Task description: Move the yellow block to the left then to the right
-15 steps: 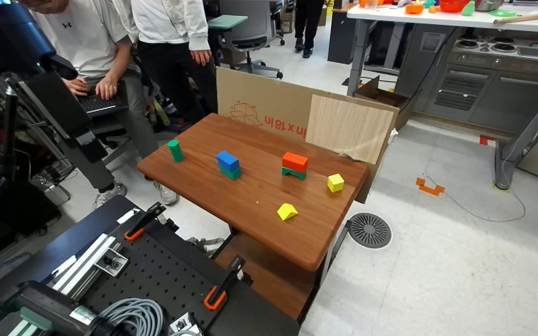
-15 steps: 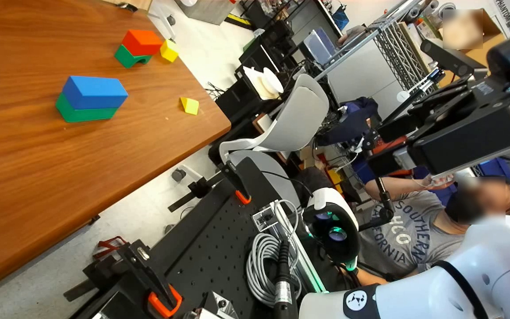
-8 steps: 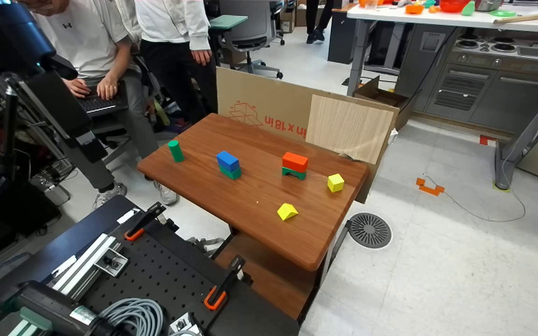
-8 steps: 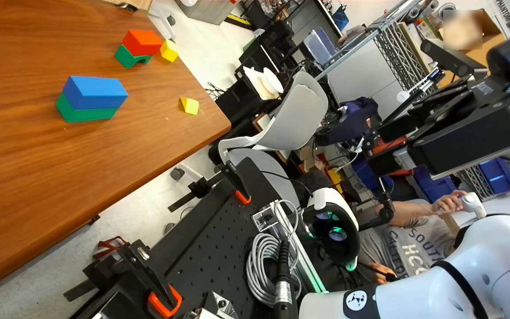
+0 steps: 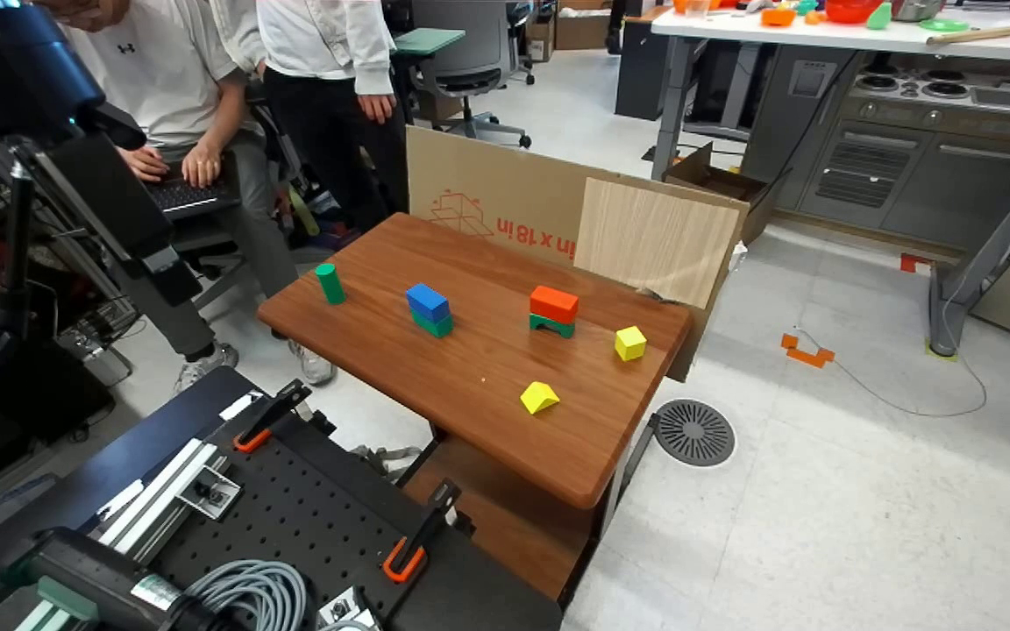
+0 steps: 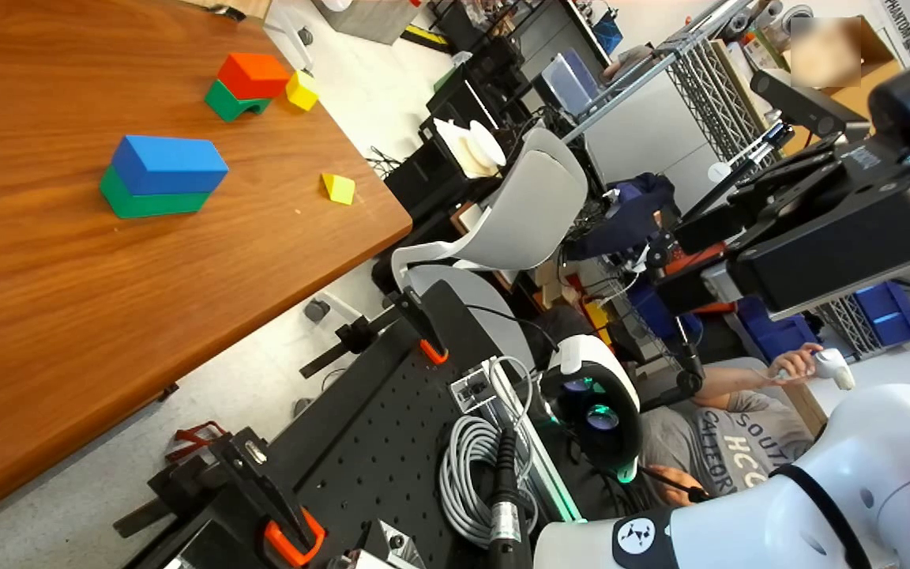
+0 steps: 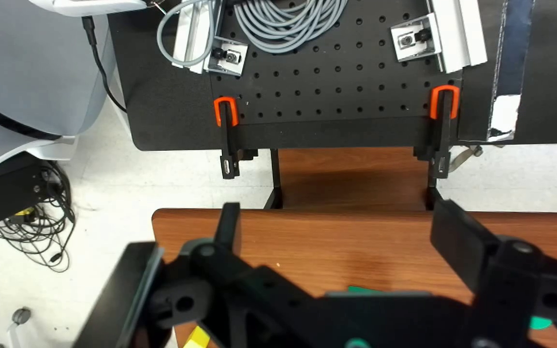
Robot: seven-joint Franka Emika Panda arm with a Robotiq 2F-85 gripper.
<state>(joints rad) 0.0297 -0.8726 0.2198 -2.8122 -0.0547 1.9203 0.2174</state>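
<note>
The yellow block [image 5: 630, 343] is cube-like and stands on the brown table near its edge, beside the red block; it also shows in an exterior view [image 6: 302, 91]. A second yellow piece [image 5: 540, 398], wedge-shaped, lies apart from it; it also shows in an exterior view [image 6: 338, 189]. In the wrist view part of a yellow piece [image 7: 197, 338] shows at the bottom edge; I cannot tell which one it is. My gripper [image 7: 340, 227] is open and empty above the table, fingers wide apart. In an exterior view the gripper [image 6: 680, 265] is at the right, away from both yellow pieces.
On the brown table [image 5: 470, 386] stand a red block [image 5: 554, 303] on a green arch, a blue block [image 5: 428, 301] on a green block, and a green cylinder [image 5: 330, 284]. A cardboard panel [image 5: 505, 188] stands behind. Clamps [image 5: 422, 530] stick up from the black base's edge.
The arm, gripper and blocks have not moved. A person at the right has shifted and moved a hand holding a white controller. A walker in the background has mostly passed out of sight.
</note>
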